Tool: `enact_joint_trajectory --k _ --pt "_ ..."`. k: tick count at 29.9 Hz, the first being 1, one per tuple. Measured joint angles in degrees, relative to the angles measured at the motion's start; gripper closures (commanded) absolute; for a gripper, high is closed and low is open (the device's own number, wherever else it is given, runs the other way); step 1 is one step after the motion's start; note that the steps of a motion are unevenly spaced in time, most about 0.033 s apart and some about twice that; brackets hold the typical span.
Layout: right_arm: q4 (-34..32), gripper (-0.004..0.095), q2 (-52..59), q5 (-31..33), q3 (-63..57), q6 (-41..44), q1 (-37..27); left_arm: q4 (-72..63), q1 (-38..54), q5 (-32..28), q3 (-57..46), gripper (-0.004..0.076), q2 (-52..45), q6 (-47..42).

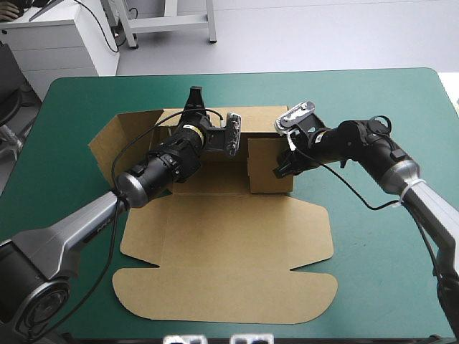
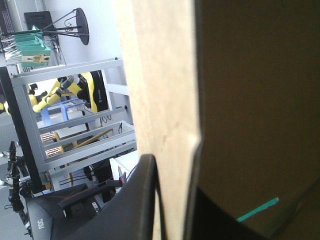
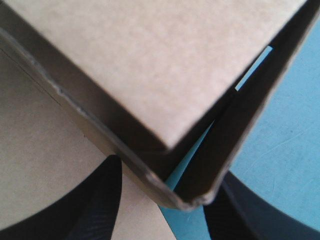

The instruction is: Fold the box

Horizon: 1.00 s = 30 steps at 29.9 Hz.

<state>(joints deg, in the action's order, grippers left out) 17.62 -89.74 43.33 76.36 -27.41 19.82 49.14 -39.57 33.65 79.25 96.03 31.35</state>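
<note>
Fingers (image 2: pixel 132 200) of the left gripper (image 1: pixel 195 100) stand all but together, clamped on an upright panel of the box (image 1: pixel 229 236), whose brown edge runs straight up between them in the left wrist view. From above, this panel reads as the far wall, held near its middle. Fingers (image 3: pixel 100 200) of the right gripper (image 1: pixel 282 170) are apart, astride a raised corner at the box's right side. One finger is over brown board and the other over the teal-green table (image 1: pixel 373 107); whether they touch the board I cannot tell. Outward from both, the box lies at the middle of the table with its long axis running from the far edge toward the robot. The raised walls are at the far end, the lid lies flat and points at the near edge, and a left flap splays outward. The half-formed tray itself runs crosswise, left to right. The coming move probably turns on the right wall, which lies directly between the right fingers, edge toward them. That makes the right arm the nearer one to press or tuck it while the left steadies the far wall.
</note>
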Motion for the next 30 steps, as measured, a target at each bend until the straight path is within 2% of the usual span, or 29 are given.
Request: enact_joint_trajectory --k 7,15,23,25,30 --pt "-3.4 0.0474 -0.5 -3.3 -0.3 1.9 3.8 -4.9 0.1 1.5 1.0 0.0710 0.1 5.7" --pt "-17.2 0.0491 -2.4 -8.6 -0.3 17.9 6.2 -5.8 1.1 1.2 1.1 0.0710 0.1 5.8" --pt "-19.0 0.0502 -4.2 -15.0 -0.3 20.6 6.2 -6.4 1.8 0.1 1.1 0.0710 0.2 6.2" --pt "-19.0 0.0561 -4.9 -15.7 -0.2 21.3 6.2 -6.4 1.9 0.0 1.1 0.0710 0.2 6.2" --pt "-19.4 0.0855 -5.6 -14.1 0.6 21.6 6.0 -6.5 2.1 -0.6 1.1 0.0710 0.2 6.2"
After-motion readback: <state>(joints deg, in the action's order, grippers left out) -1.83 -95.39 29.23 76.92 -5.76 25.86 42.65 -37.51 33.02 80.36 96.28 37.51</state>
